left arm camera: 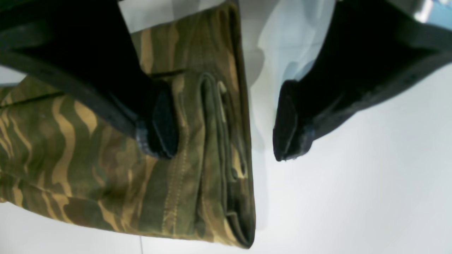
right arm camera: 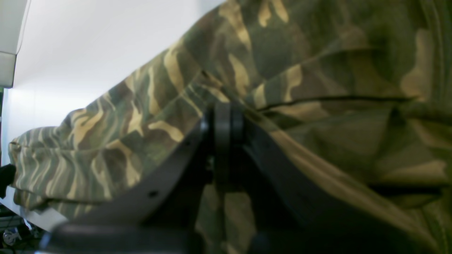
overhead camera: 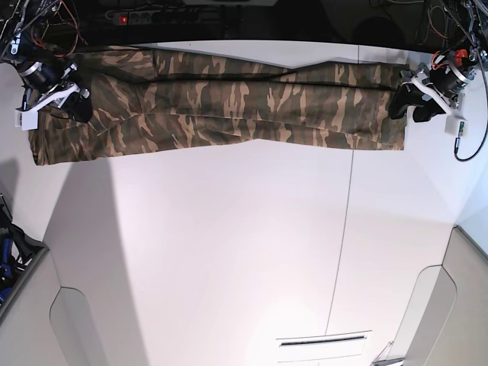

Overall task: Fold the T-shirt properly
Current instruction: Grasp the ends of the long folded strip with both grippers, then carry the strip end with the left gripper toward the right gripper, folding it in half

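We see the T-shirt [overhead camera: 221, 107] stretched into a long narrow folded band along the far edge of the white desk [overhead camera: 252, 252], running nearly the whole width between the two arms. Our left claw [left arm camera: 226, 127] stands wide open at the band's end; one finger [left arm camera: 160, 123] rests over the cloth, the other over bare desk just past the folded edge, gripping nothing. Our right claw [right arm camera: 224, 120] is closed tight, with camouflage cloth bunched around its tips; we cannot tell whether any fabric is pinched. The band's near edge lies fairly straight. In front of it the desk surface spreads wide toward us.
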You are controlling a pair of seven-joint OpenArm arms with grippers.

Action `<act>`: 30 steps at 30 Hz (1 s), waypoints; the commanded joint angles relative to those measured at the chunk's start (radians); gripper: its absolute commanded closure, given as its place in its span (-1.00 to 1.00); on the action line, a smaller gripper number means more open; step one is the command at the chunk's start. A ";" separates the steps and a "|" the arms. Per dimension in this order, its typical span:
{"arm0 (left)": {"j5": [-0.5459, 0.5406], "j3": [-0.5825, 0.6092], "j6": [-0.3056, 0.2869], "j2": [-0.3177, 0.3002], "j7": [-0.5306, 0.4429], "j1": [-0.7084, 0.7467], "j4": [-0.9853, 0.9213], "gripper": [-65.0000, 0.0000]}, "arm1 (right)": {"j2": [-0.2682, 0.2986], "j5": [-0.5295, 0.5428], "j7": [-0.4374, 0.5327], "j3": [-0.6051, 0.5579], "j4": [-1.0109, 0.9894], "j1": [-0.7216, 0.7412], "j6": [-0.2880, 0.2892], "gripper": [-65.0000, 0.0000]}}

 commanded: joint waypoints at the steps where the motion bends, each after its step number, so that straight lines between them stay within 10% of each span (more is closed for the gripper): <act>1: 0.019 -0.005 0.003 -0.014 0.009 0.000 0.003 -0.42 | 0.013 0.023 0.012 0.004 0.014 0.005 0.004 1.00; 17: -0.084 0.186 0.003 -0.014 0.139 0.001 0.003 -0.41 | 0.013 0.101 -0.043 0.004 0.015 0.005 0.004 1.00; 24: -0.084 0.208 0.003 -0.017 0.110 -0.005 0.004 1.00 | 0.013 0.180 -0.061 0.014 0.021 0.011 0.004 1.00; 30: -0.084 0.208 0.003 -0.018 0.090 -0.058 0.006 1.00 | 0.013 0.218 -0.072 0.064 0.054 0.010 0.008 1.00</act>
